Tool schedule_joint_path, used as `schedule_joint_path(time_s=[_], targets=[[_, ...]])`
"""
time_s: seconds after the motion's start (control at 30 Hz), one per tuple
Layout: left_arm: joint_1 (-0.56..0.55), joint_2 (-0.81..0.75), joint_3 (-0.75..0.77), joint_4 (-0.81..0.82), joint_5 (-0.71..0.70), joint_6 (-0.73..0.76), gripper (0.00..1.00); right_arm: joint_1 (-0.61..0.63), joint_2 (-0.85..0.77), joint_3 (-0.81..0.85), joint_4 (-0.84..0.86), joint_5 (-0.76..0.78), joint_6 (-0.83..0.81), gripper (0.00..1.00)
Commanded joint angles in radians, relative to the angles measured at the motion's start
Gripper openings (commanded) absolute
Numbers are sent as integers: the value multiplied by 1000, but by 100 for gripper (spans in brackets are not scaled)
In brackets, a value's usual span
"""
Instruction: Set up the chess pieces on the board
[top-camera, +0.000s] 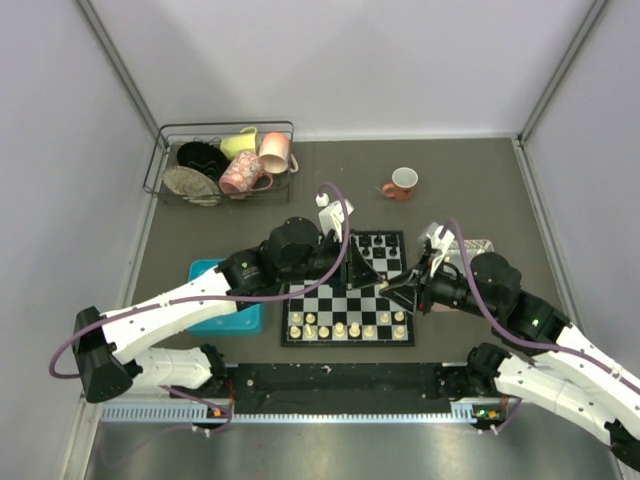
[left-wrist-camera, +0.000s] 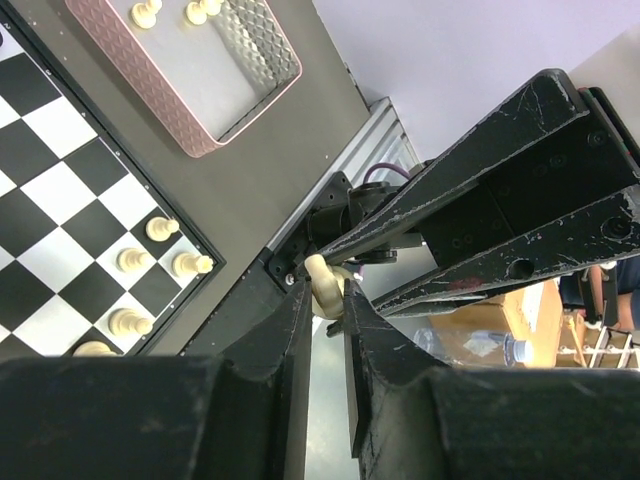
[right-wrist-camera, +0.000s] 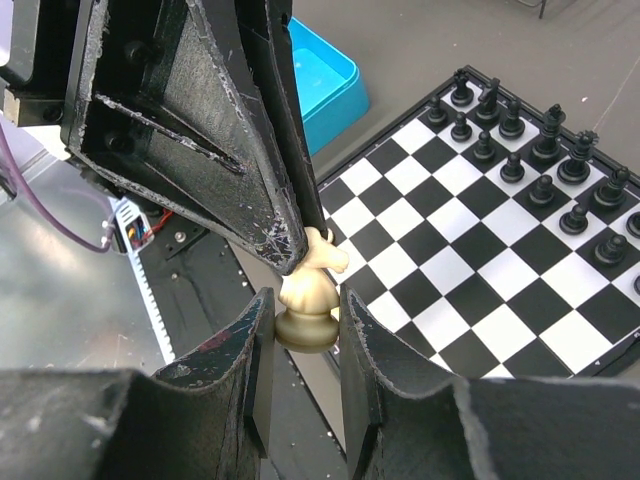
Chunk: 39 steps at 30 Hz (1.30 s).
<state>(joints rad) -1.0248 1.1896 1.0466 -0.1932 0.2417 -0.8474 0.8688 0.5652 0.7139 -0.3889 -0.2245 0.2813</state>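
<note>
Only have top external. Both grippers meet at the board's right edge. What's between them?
Observer: A cream knight. The right gripper pinches its base.
Operator: Left gripper on it too?
Observer: Yes. The right wrist view shows the left gripper with its tips closed on the knight's head.
Operator: Arm hides the pink tray. Anything left in it?
Observer: The left wrist view shows two cream pieces lying in the pink tray.

One board (top-camera: 330, 300); one blue tray (right-wrist-camera: 330, 85) — one pink tray (left-wrist-camera: 130, 85)
</note>
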Motion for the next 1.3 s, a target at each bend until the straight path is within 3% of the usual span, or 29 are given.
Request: schedule_joint_path(time_s=[0.0,0.17,0.23,0.3,0.5,0.6,0.7,0.73,0.83,1.0,1.27], targets=[[-6,-1,-14,70,34,-15,18,16,-4,2,59,17,-1,1],[-8,1,-30,92,39,-27,4,15,-8,2,64,5,-1,11],[-8,1,-33,92,34,-24,1,15,-11,4,64,-1,1,24],[-8,-5,-39,90,27,-21,0,15,-22,4,64,-6,2,37],[-6,-22,-54,84,-7,-9,0,15,-67,13,64,-9,10,52],[-8,-31,-59,80,-24,4,0,15,-100,35,61,42,21,55],[-6,-45,-72,78,-42,51,0,15,-140,73,36,216,65,56],[-8,-48,-79,89,-42,77,0,15,-148,85,22,347,81,56],[-15,-44,-96,161,-36,230,0,15,-157,136,-31,499,105,56],[-95,-19,-114,245,-18,488,0,15,-139,176,-112,617,128,56],[-264,27,-204,371,-105,688,0,13,-231,131,-134,688,177,60]])
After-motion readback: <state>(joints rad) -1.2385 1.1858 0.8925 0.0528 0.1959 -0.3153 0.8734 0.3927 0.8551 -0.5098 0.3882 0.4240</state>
